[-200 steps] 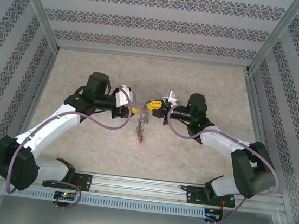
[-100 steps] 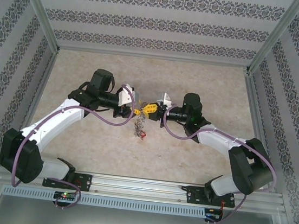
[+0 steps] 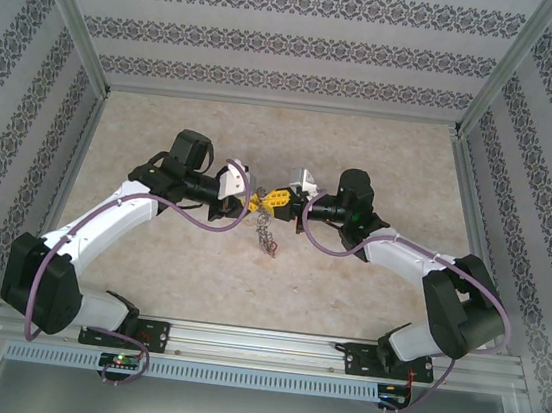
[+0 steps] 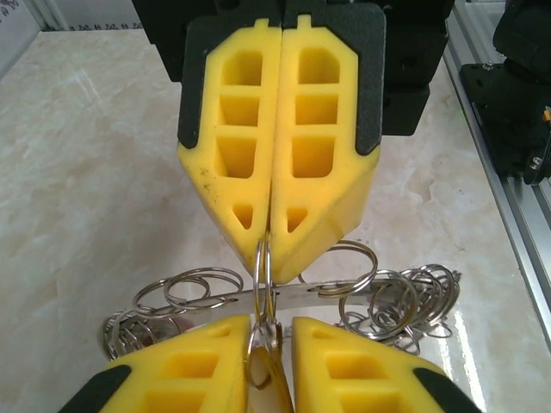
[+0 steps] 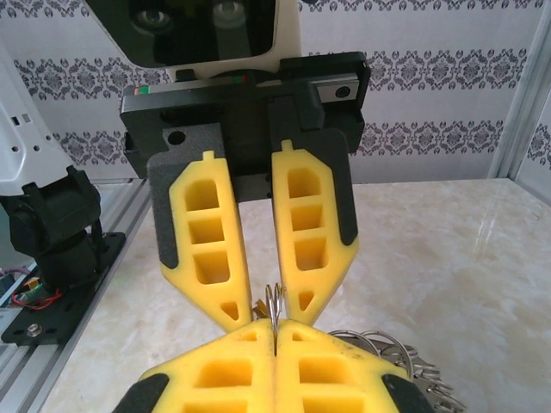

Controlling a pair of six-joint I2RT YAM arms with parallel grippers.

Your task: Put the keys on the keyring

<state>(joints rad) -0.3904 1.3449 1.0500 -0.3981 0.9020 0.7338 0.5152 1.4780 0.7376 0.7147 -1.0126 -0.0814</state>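
Observation:
My two grippers meet tip to tip above the middle of the table. The right gripper (image 3: 291,205) (image 5: 275,331) is shut on a thin split ring (image 4: 265,258). That ring hooks over the keyring's flat grey band (image 4: 327,291). The keyring (image 3: 268,236), with its many small rings (image 5: 387,353), hangs below the fingertips. The left gripper (image 3: 252,202) (image 4: 265,331) has closed to a narrow slot around the same split ring and a yellowish key (image 4: 261,374). The key is largely hidden between its fingers (image 4: 181,366).
An aluminium rail (image 3: 259,346) carrying both arm bases runs along the near edge. Patterned walls and metal posts (image 3: 76,31) box in the marble tabletop (image 3: 384,149). The left arm's base (image 5: 60,232) stands close by on the rail.
The left gripper has moved only slightly and its jaws have narrowed onto the ring and key. The hanging keyring has swung slightly.

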